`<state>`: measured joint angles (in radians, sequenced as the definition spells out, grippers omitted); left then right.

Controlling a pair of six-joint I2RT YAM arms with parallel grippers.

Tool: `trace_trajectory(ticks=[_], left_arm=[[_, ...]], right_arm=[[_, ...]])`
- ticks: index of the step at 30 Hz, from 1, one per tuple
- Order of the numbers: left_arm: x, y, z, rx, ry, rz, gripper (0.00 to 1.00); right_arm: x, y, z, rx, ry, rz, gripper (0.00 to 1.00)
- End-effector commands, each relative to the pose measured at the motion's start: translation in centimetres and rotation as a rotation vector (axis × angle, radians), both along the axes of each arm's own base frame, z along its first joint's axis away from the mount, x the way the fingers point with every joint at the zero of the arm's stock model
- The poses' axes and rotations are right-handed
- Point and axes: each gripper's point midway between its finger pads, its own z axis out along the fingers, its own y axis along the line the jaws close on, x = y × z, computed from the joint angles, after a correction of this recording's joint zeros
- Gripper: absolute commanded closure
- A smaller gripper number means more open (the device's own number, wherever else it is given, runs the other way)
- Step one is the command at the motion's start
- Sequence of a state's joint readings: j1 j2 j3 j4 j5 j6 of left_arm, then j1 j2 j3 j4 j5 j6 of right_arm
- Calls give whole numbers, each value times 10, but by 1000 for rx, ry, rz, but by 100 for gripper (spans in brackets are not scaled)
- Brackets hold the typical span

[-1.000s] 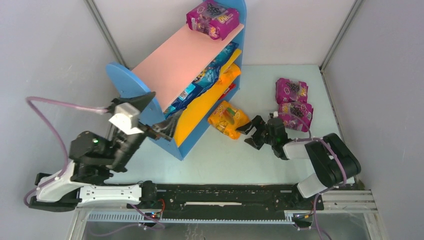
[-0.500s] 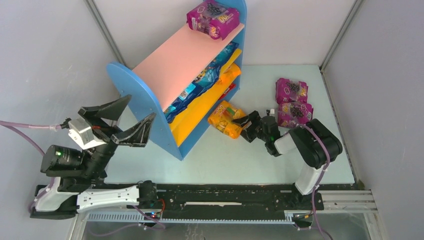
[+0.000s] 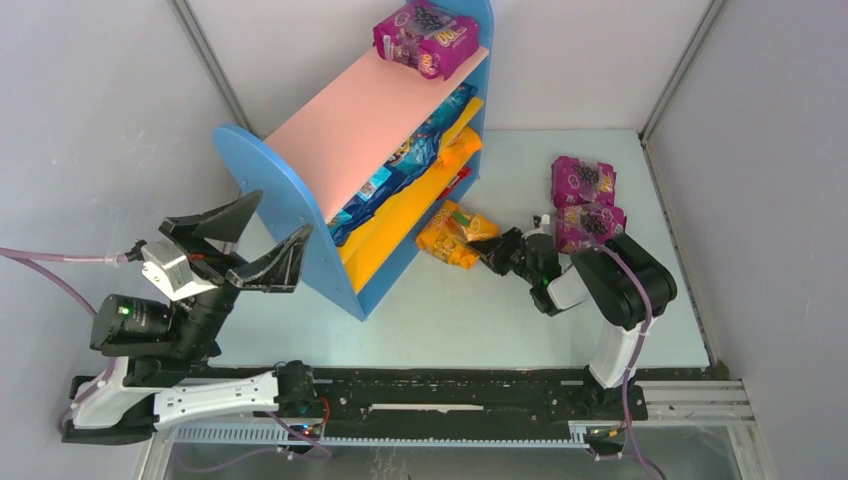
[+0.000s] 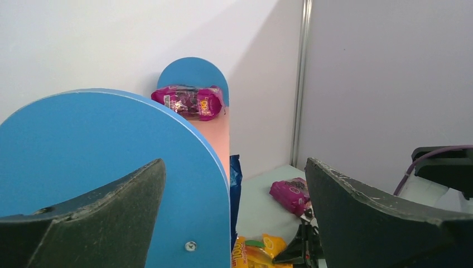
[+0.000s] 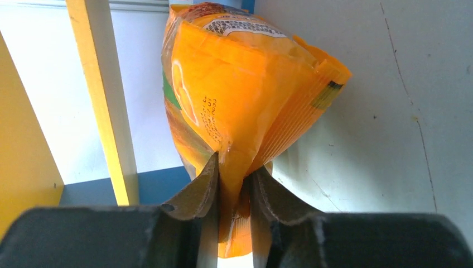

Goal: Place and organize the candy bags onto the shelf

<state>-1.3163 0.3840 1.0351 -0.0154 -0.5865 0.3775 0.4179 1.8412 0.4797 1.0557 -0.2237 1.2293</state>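
An orange candy bag [image 3: 450, 236] lies on the table in front of the shelf [image 3: 345, 130]. My right gripper [image 3: 492, 250] is shut on its right edge; the right wrist view shows the orange candy bag [image 5: 240, 84] pinched between the fingers of the right gripper [image 5: 234, 163]. My left gripper [image 3: 276, 226] stands open and holds nothing, just left of the shelf's near blue panel [image 4: 111, 134]. A purple bag [image 3: 428, 37] sits on the pink top board. Blue bags [image 3: 410, 155] and an orange one [image 3: 462, 150] lie on the middle board.
Two purple bags [image 3: 583, 181] [image 3: 592, 228] lie on the table right of my right gripper, close to the right wall. Grey walls enclose the table on three sides. The black arm rail [image 3: 450, 390] runs along the near edge.
My right gripper moved left onto the orange bag and closed on its edge. My left arm drew back from the shelf's near blue panel to the left, jaws still open.
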Motion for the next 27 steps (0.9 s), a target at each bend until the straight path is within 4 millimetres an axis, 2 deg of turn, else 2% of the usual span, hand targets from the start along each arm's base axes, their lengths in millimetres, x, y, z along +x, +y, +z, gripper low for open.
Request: trace_trajectory(ticks=[1,7,14,21,27], left_arm=[[0,-3,4,-10,-24,1,0],[2,-5,2,2,-18,9,0],[4,-9,1,14,-14,16,0],[3,-10,0,14,-12,11,0],[1,-10,2,0,-9,-8,0]], right_arm=[[-7,-1,29,39,-101,34,77],[-22,-10,47,97,-110,68,83],[-51,-27,73,183,-97,109,88],[-79,-24,123,166,-129,188,90],[-85,-21,185,194,-221,205,90]])
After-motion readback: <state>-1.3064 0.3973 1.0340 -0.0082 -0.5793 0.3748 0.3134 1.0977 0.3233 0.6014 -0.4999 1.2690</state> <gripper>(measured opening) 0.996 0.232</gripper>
